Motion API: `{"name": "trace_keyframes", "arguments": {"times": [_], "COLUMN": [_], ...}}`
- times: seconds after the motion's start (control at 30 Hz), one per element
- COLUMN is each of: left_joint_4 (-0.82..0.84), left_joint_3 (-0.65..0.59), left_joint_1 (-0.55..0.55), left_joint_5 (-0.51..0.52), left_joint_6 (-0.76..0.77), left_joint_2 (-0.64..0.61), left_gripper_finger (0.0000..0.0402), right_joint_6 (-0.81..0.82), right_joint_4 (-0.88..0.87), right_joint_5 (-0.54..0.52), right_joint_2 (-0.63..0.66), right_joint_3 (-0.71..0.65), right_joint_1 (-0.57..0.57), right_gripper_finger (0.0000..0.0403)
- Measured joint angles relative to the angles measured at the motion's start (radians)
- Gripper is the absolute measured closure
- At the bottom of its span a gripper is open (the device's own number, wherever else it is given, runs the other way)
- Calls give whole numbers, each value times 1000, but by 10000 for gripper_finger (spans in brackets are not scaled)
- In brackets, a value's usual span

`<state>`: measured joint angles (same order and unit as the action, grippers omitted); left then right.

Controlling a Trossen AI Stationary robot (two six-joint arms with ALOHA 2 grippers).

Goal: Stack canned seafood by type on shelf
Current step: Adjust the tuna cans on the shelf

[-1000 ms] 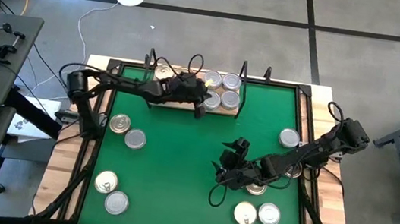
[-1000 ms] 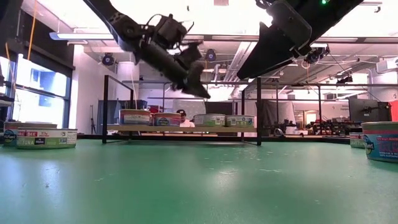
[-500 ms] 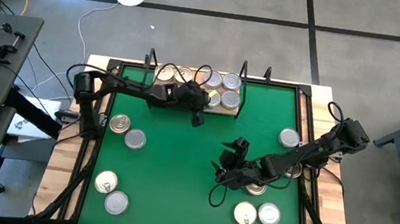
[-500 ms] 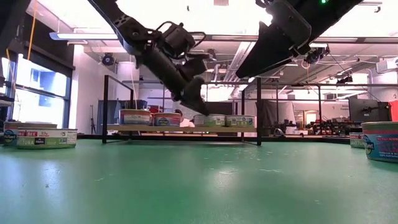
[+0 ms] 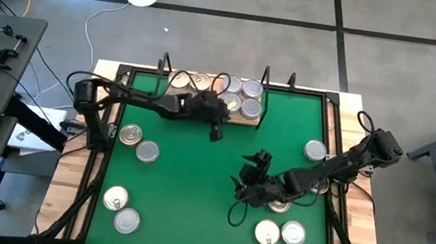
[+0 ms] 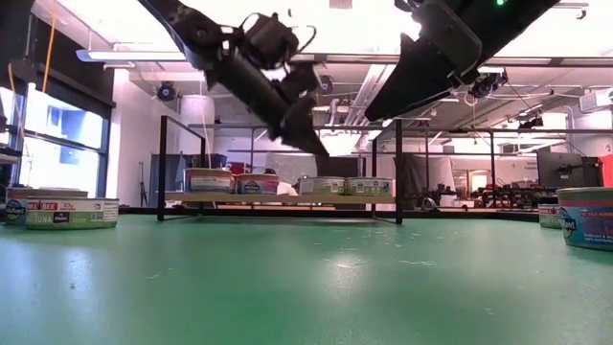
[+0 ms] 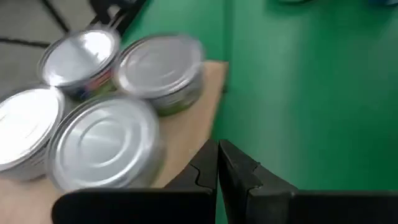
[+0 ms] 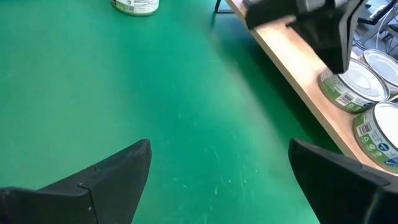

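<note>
1. The left gripper (image 5: pixel 216 132) has its fingers (image 7: pixel 217 163) pressed together, holding nothing, above the green mat (image 5: pixel 194 177) just off the front edge of the shelf (image 5: pixel 245 119).
2. The right gripper (image 5: pixel 240 193) has its fingers (image 8: pixel 106 171) spread wide and empty, low over the mat's middle.
3. Silver-lidded cans (image 7: pixel 158 59) stand grouped on the shelf's right part.
4. Other cans (image 5: pixel 138 144) lie scattered on the mat on the bench.

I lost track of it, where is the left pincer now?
In the high view the left pincer hangs shut and empty just in front of the shelf, near the cans at its right end.
</note>
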<state>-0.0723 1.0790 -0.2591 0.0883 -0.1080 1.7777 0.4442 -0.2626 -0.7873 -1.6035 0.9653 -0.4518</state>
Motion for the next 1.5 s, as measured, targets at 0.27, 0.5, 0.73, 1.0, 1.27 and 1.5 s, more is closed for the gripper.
{"name": "trace_keyframes", "arguments": {"times": [0.27, 0.5, 0.73, 1.0, 1.27, 1.5], "left_joint_4": [103, 179, 190, 246, 281, 272], "left_joint_3": [39, 205, 330, 402, 408, 406], "left_joint_1": [51, -166, -276, -296, -298, -291], "left_joint_5": [131, 45, -29, -40, -83, -174], "left_joint_6": [105, 106, 107, 131, 141, 150], "left_joint_2": [-114, 4, 183, 297, 303, 303], "left_gripper_finger": [401, 401, 401, 401, 401, 401], "right_joint_6": [-10, -34, -41, -15, -17, -16], "right_joint_4": [-2, 18, 19, 13, 13, 13], "right_joint_5": [-88, -92, -75, -69, -69, -69], "right_joint_2": [10, 20, 20, 20, 20, 20], "right_joint_3": [2, 4, 4, 4, 4, 4], "right_joint_1": [-55, -61, -61, -66, -66, -66], "right_gripper_finger": [29, 29, 29, 29, 29, 29]}}
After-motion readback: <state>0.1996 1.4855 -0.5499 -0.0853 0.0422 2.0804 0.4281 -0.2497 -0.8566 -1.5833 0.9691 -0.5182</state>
